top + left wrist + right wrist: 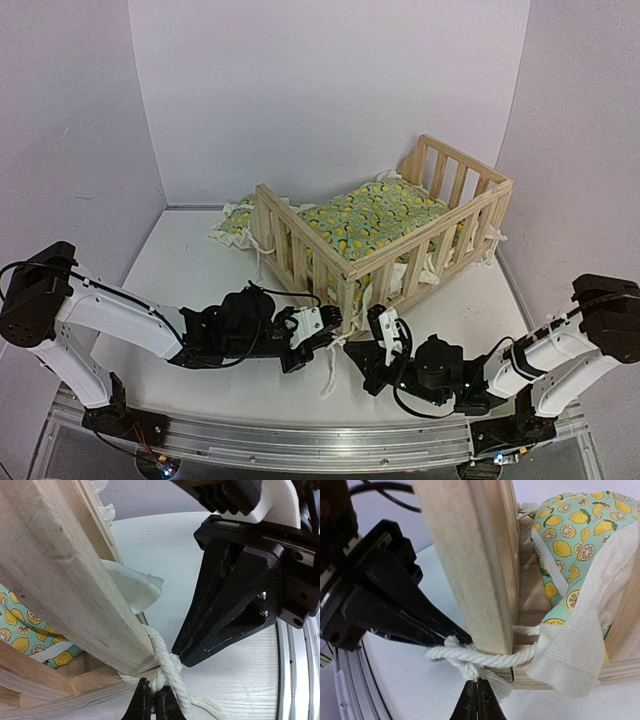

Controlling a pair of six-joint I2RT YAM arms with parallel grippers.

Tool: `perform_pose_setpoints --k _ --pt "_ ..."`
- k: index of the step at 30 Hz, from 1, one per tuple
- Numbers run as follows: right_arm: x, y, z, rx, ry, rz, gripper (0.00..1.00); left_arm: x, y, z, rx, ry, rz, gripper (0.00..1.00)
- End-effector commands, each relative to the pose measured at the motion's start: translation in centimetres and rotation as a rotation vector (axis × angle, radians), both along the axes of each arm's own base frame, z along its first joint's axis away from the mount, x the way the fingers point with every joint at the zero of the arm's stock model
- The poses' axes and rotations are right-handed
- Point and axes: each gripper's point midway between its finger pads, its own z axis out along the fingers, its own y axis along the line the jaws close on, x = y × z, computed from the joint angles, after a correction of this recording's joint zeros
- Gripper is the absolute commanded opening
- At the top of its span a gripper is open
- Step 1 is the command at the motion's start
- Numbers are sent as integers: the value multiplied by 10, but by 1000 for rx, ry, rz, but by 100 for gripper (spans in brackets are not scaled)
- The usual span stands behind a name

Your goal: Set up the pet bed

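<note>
Pet bed point(305, 235) had its corner post point(470, 565) directly beyond our left gripper point(152, 700) and right gripper point(477, 700), both clamped on the cord point(470, 655).

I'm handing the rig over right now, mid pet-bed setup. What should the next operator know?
Left gripper: shut on the cord at the near corner post of the frame.
Right gripper: shut on the same cord, beside the left's tips.
Done: cushion lies inside the frame.
Pillow lies outside, behind its left side.
Left: finish the corner tie, likely then place the pillow.
</note>
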Motion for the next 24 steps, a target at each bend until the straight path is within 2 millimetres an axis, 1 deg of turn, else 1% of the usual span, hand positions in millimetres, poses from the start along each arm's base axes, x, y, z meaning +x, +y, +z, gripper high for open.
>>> perform_pose_setpoints --k 1,5,7,9,10,12,13,16,18,20,21,24 --pt "3 11 41 138 -48 -7 0 -8 -15 30 -95 4 -40 0" --pt "4 11 45 168 -54 -10 0 -7 -14 30 -100 19 -29 0" --pt "3 14 45 174 -51 -1 0 -8 -13 31 -103 21 -31 2" --pt "4 16 45 183 -48 -5 0 -9 -11 33 -108 19 -32 7" --pt "5 17 45 187 -48 -8 0 -9 -10 33 -107 20 -28 11" --pt "5 18 45 189 -49 -8 0 -7 -9 35 -111 14 -18 25" --pt "5 19 45 189 -50 -8 0 -8 -8 35 -111 12 -16 29" --pt "6 19 45 189 -53 -11 0 -11 -9 37 -107 -11 -26 33" --pt "6 19 46 195 -53 -11 0 -17 -12 35 -97 -33 -57 35" --pt "6 19 46 195 -55 -8 0 -18 -16 35 -91 -46 -65 35" --pt "6 19 47 195 -56 -6 0 -17 -17 35 -89 -52 -64 33" --pt "5 19 45 191 -55 -1 0 -14 -19 35 -89 -59 -47 23"
